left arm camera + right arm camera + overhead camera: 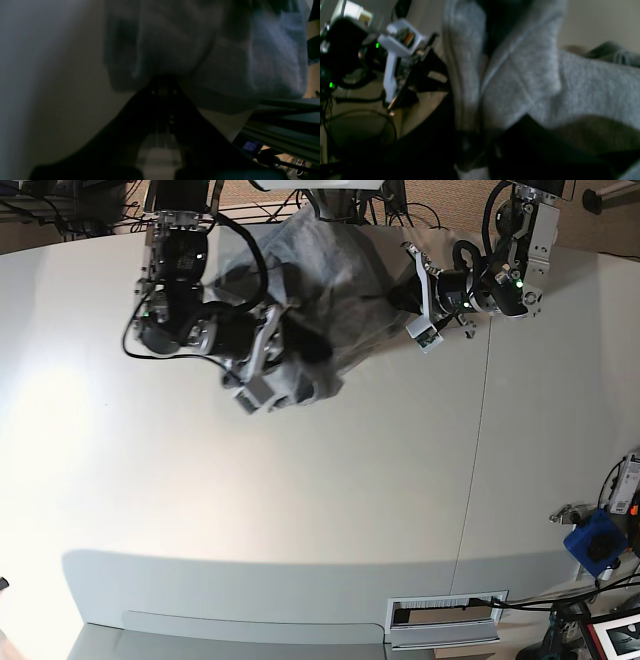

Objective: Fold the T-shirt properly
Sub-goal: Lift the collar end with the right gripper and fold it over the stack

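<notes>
Grey T-shirt (320, 290) bunched — pinched between both claws

Left gripper (398, 298) clamped, right gripper (300, 340) clamped (both raised), arms converging

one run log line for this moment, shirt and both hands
T-shirt: bunched, lifted at table's far edge | left hand: shut on T-shirt | right hand: shut on T-shirt | fold: not yet done

A white table (300, 500) carries the bunched grey T-shirt (330, 290) near its far edge.
</notes>
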{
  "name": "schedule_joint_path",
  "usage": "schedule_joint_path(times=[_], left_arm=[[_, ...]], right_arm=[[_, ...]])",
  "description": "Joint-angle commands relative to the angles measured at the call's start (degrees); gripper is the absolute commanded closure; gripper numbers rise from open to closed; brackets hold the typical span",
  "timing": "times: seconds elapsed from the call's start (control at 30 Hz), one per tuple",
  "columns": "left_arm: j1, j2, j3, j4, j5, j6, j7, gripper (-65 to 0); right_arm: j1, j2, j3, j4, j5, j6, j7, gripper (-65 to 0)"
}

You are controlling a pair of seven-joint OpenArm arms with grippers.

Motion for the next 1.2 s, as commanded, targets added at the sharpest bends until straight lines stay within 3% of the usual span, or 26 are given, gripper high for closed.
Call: schedule_joint_path(times=[0.0, 0.23, 0.53, 0.93, 0.97, 1.07, 1.17], left_arm=[[-0.1, -0.6, -0.1, 0.4, 0.6, 0.0, 1.0, 0.0], [-0.1, -0.6, -0.1, 0.4, 0.6, 0.0, 1.0, 0.0], [-0.1, -0.6, -0.1, 0.4, 0.6, 0.0, 1.0, 0.0], [-0.1, -0.6, -0.1, 0.4, 0.6, 0.0, 1.0, 0.0], [-0.1, -0.6, -0.1, 0.4, 0.6, 0.0, 1.0, 0.0], [-0.1, -0.6, -0.1, 0.4, 0.6, 0.0, 1.0, 0.0], [-0.1, -0.6, -0.1, 0.4, 0.6, 0.0, 1.0, 0.0]], right_arm=[[0.7, -0.1, -1.2, 1.0, 1.2, 0.1, 1.2, 0.0], [0.7, -0.1, -9.1, 1.0, -7.1, 0.1, 3.7, 0.0], [0.7, -0.1, -15.1, 0.9, -10.9, -0.1, 5.2, 0.0], [0.8, -0.1, -15.1, 0.9, -8.4, -0.1, 5.8, 0.0], [0.8, -0.1, -15.1, 0.9, -7.8, -0.1, 5.8, -2.8], [0.8, -0.1, -15.1, 0.9, -5.8, 0.0, 5.8, -23.4], [0.8, -0.1, -15.1, 0.9, -2.3, 0.1, 5.8, -26.2]])
